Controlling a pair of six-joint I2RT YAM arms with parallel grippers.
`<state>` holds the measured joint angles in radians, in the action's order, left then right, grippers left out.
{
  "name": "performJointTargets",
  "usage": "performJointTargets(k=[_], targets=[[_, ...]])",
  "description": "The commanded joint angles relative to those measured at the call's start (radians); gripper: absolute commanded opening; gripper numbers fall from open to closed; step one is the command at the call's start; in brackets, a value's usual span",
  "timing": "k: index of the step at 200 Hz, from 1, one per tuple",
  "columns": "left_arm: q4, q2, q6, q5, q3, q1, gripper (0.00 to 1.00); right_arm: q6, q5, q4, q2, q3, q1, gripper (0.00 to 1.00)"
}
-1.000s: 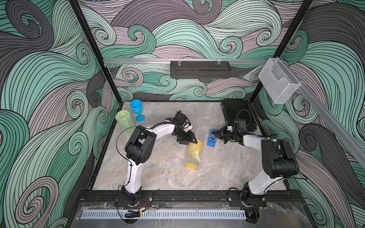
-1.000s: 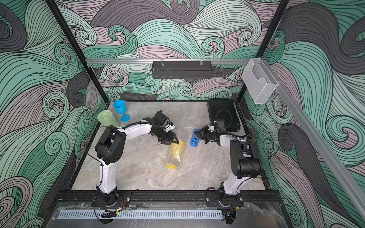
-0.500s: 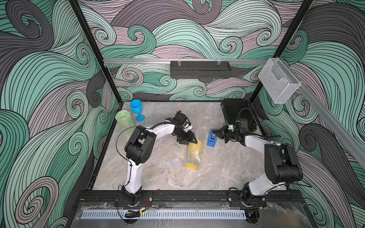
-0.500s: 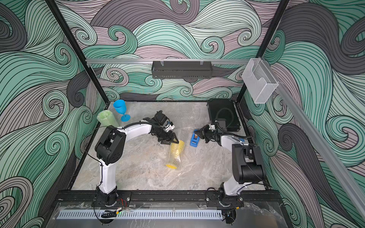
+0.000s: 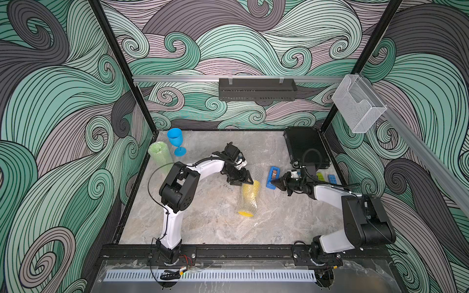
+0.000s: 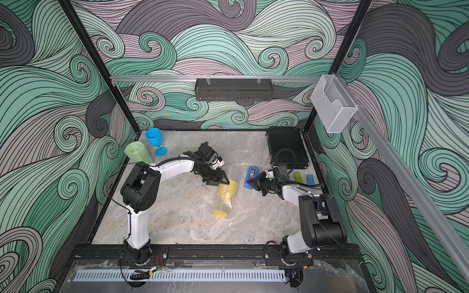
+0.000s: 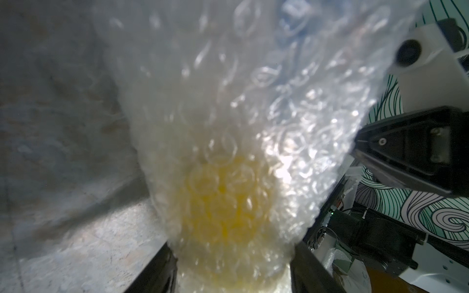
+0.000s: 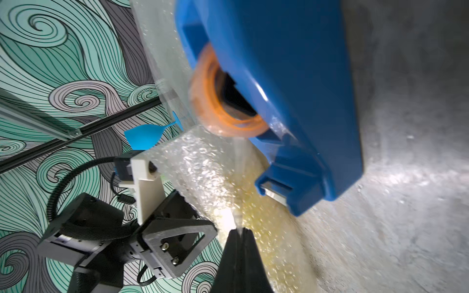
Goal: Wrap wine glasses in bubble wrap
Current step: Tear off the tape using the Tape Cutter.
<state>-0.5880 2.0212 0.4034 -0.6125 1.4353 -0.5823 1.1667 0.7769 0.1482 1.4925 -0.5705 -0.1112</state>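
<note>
Wine glasses part done: we see green glass [image 5: 160, 154] wrapped, blue glass [image 5: 175, 138] bare, yellow glass [image 5: 248, 200] lying on the bench [image 5: 203, 215] in bubble wrap [image 7: 253, 101], clasped by the part-open left tool [image 5: 241, 180], right tool [image 8: 239, 232] pinched shut on tape [image 8: 238, 177].

We are seeing swirling green-grey walls [image 5: 63, 101], marble tabletop [image 5: 215, 223] lying lower centre, black shelf [image 5: 257, 89] hanging upper centre
</note>
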Motion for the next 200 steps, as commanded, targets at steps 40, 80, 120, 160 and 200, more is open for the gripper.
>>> performJointTargets(k=[40, 80, 120, 160, 200], targets=[[-0.101, 0.034, -0.015, 0.121, -0.048, -0.019, 0.64, -0.048, -0.05, 0.052, 0.047, 0.039, -0.035, 0.0], [-0.101, 0.037, -0.012, 0.117, -0.048, -0.02, 0.64, -0.06, -0.063, 0.068, 0.093, 0.043, -0.051, 0.0], [-0.106, 0.044, -0.012, 0.117, -0.038, -0.019, 0.64, -0.077, -0.164, 0.062, 0.131, 0.091, -0.079, 0.0], [-0.112, 0.046, -0.016, 0.123, -0.033, -0.021, 0.64, -0.095, -0.246, 0.067, 0.187, 0.129, -0.1, 0.0], [-0.114, 0.045, -0.02, 0.122, -0.03, -0.021, 0.64, -0.117, -0.19, 0.052, 0.093, 0.118, -0.107, 0.0]])
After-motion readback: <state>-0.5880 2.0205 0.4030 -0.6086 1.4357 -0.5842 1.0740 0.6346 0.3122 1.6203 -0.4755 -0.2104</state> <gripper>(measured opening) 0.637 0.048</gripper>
